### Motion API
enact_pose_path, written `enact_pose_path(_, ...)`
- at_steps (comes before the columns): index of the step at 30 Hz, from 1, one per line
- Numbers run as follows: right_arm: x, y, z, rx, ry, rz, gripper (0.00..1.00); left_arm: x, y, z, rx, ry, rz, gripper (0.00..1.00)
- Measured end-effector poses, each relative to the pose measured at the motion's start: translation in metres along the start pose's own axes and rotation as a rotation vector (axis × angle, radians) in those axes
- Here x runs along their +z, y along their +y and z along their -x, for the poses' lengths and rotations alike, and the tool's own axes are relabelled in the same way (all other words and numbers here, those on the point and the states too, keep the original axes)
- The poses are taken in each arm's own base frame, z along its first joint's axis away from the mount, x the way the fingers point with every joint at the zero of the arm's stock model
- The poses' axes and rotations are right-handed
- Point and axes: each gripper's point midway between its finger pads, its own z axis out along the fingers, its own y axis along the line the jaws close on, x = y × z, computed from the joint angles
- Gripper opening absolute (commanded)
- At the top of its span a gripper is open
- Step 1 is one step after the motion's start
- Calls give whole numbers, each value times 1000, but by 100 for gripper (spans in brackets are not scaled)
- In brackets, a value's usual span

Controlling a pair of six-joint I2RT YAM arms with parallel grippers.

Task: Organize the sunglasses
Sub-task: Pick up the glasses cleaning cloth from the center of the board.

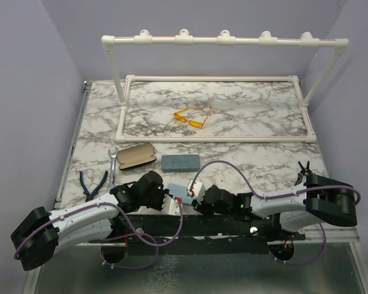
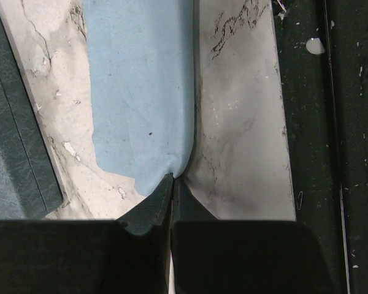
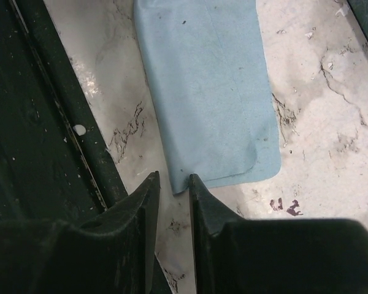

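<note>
There's the left gripper (image 2: 172,179) clamped on the light-blue cloth (image 2: 141,92), the right gripper (image 3: 173,179) narrowly apart at another corner, best centred on that hem before it squeezes

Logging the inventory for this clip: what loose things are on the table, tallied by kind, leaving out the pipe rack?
Sunglasses: 1, yellow-orange sunglasses; a second pair cannot be made out.
Cases: 2, tan oval case, grey-blue case.
Tools: 3, wrench, pliers, black-handled tool.
Cloths: 1, blue cloth.
Total: 7.

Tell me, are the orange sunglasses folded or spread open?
Spread open: the orange sunglasses lie on the marble table with both thin arms angled away from the lenses.
</note>
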Motion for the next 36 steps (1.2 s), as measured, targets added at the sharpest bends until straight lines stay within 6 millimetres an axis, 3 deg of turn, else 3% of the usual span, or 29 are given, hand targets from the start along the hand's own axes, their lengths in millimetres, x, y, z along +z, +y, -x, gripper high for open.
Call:
enact_pose_path(9,3,-7,2,49,-8,-20,1,0,2,2,-11,-5,7,0)
enact_pose_path(20,2,-10,6,5,14,-24,0,-7,17,12,-100,-12,51,0)
enact_pose_path(25,-4,-23,32,9,-48,-47,0,-20,40,11,-213,40,157,0)
enact_pose_path(36,-3,-54,126,-48,-242,-71,1,-76,84,-3,-375,131,431,0)
